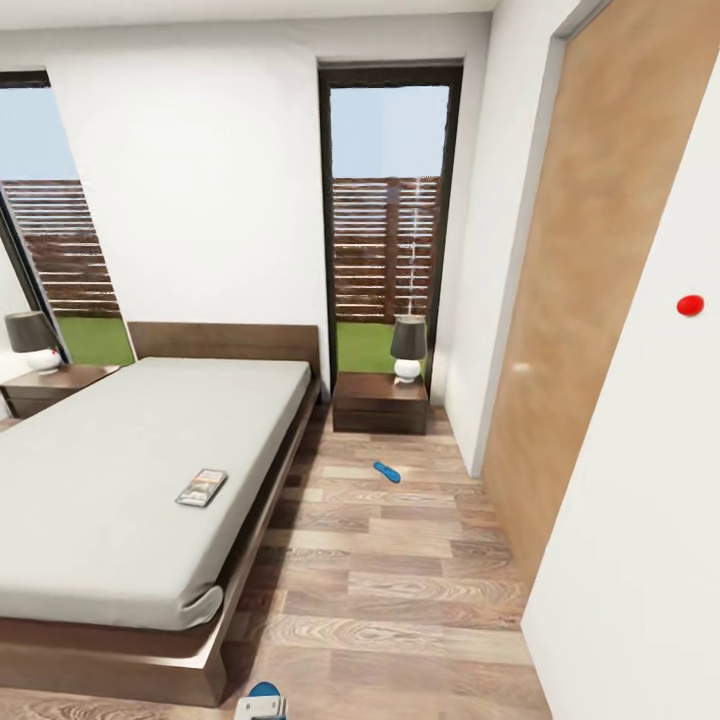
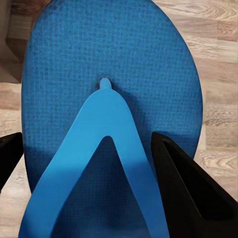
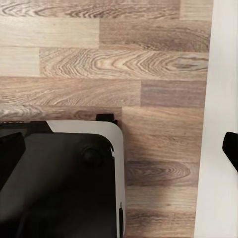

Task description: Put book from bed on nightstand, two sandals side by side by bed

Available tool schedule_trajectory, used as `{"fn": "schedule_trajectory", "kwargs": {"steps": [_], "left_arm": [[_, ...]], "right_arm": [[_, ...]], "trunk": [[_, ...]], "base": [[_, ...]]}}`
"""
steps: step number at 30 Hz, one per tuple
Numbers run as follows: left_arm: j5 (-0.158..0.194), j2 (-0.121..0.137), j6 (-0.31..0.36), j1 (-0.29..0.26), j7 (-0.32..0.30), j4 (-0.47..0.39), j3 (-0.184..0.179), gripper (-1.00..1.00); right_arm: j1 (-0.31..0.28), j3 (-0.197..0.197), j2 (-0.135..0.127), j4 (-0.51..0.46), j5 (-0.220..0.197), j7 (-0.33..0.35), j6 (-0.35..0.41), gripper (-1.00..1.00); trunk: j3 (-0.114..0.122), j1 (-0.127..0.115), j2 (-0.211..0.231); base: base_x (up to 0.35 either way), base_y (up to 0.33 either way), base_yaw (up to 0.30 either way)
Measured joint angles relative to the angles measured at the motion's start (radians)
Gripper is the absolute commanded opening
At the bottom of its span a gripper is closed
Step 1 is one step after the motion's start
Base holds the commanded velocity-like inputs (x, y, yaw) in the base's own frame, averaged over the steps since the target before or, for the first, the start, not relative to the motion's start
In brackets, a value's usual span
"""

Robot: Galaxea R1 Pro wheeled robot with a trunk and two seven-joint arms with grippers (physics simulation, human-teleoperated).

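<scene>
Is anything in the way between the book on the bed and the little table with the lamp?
Nothing visible. The book lies on the bare grey bed, and only open mattress and plank floor lie between it and the nightstand by the window.

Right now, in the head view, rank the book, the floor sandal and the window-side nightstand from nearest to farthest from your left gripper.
Left gripper sits at the bottom edge.
1. Book, on the bed.
2. Sandal, on the floor beyond.
3. Nightstand, under the window.

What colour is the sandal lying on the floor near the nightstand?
Bright blue sandal, clearest in the head view.
</scene>
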Motion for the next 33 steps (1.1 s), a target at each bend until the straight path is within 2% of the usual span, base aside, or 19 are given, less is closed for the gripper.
{"fn": "schedule_trajectory", "kwargs": {"steps": [33], "left_arm": [[0.000, 0.000, 0.000, 0.000, 0.000, 0.000, 0.000, -1.00]], "right_arm": [[0.000, 0.000, 0.000, 0.000, 0.000, 0.000, 0.000, 1.00]], "trunk": [[0.000, 0.000, 0.000]], "base": [[0.312, -0.001, 0.000]]}}
